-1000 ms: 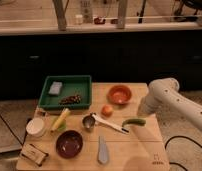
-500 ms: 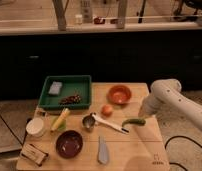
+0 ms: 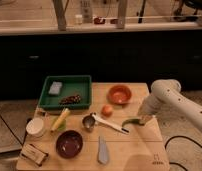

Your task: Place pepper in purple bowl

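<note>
On the bench (image 3: 144,150), right side, the pincer (image 3: 142,119) by the pepper (image 3: 130,121) just opened; bowl (image 3: 69,144) far, no grab yet.

A single camera looks down from above and in front at the wooden desk (image 3: 129,150), taking in its whole top from a moderate distance. It faces a dark cabinet front and a counter behind. The arm enters from the right, its claw (image 3: 142,119) at the desk's right side.
</note>
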{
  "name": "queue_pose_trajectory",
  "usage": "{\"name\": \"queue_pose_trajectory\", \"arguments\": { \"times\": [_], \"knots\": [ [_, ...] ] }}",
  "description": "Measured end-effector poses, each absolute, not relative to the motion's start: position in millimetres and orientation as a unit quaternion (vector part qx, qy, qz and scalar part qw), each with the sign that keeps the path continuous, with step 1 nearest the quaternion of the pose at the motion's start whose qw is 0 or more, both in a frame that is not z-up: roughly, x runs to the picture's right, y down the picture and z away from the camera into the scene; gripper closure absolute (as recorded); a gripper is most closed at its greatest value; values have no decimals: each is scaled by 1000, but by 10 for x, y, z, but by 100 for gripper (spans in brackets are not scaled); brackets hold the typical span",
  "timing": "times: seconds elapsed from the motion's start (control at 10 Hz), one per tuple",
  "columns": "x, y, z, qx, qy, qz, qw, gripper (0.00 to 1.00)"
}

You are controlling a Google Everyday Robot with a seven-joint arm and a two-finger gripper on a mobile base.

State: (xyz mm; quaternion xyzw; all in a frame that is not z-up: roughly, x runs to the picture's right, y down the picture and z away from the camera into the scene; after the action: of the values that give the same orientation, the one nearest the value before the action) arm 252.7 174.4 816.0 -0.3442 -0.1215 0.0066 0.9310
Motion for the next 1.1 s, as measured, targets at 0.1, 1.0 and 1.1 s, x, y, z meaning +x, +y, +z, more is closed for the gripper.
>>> {"name": "queue_pose_trajectory", "arguments": {
  "times": [0.1, 1.0, 1.1],
  "knots": [
    [2516, 1762, 8181, -346, -119, 3, 931, 20],
    [2515, 2059, 8534, -369, -122, 11, 921, 54],
    [2535, 2079, 8537, -371, -120, 12, 921, 64]
  ]
}}
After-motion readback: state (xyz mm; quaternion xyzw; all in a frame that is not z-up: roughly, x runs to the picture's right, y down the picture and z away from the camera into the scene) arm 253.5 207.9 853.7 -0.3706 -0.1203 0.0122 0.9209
